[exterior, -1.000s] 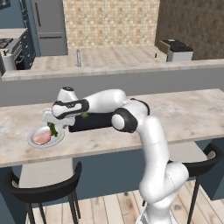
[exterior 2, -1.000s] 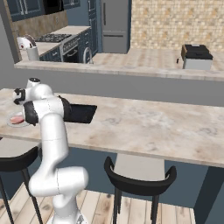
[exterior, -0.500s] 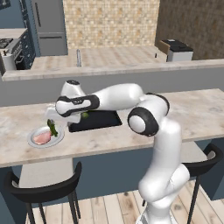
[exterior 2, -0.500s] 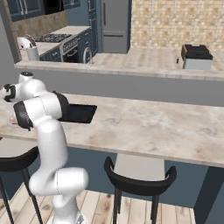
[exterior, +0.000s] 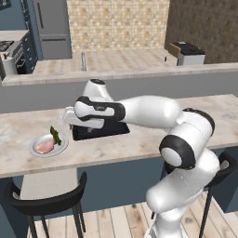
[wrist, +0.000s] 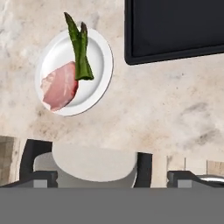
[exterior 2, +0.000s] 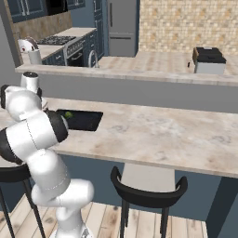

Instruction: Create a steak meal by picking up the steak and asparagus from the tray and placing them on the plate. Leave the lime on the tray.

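The round white plate (wrist: pixel 74 72) sits on the counter with the pink steak (wrist: pixel 59 85) on its lower left and the dark-green asparagus (wrist: pixel 78 50) lying across its top, tips over the rim. In the left base view the plate (exterior: pixel 37 151) holds both, left of the black tray (exterior: pixel 100 131). My gripper (exterior: pixel 68 121) hovers above the gap between plate and tray. It is open and holds nothing, with its fingertips (wrist: pixel 39 177) wide apart. The lime (exterior 2: pixel 68 114) rests on the tray (exterior 2: pixel 83 121).
A black-backed stool (wrist: pixel 87 162) stands under the counter edge below the plate. Another stool (exterior 2: pixel 148 186) is further right. My white arm (exterior: pixel 148 111) stretches across the tray. Behind the counter runs a raised ledge (exterior: pixel 121 74).
My gripper has risen from just over the plate and drawn back toward the tray, staying open. The steak and asparagus lie still on the plate.
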{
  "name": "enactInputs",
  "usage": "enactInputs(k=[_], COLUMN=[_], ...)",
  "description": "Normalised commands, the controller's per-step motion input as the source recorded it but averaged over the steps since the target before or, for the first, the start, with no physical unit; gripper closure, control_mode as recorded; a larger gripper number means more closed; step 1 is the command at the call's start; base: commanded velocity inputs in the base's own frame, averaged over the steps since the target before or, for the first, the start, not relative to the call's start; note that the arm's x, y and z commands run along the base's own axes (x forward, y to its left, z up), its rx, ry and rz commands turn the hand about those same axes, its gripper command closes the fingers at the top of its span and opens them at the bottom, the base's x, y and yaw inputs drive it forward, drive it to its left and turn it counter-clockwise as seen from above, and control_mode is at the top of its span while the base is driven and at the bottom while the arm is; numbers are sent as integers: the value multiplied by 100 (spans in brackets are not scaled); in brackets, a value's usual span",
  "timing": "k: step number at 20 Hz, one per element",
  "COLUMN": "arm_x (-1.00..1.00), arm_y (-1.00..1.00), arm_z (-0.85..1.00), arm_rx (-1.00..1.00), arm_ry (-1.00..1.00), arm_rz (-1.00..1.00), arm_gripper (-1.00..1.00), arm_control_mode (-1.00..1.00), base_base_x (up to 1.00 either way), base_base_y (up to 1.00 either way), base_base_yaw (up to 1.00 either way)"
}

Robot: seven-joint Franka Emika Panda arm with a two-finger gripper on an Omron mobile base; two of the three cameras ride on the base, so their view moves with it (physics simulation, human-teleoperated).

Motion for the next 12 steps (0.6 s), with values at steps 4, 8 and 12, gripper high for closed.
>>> enactInputs(k=[4, 8, 12], arm_x=[-29, -19, -17], arm_y=[-65, -67, -69], arm_z=[26, 0, 0], arm_rx=[0, 1, 2], arm_ry=[-7, -2, 0], arm_rz=[1, 2, 1], arm_gripper=[-100, -100, -100], arm_control_mode=[-100, -100, -100], base_base_x=[0, 0, 0], base_base_y=[0, 0, 0], base_base_yaw=[0, 0, 0])
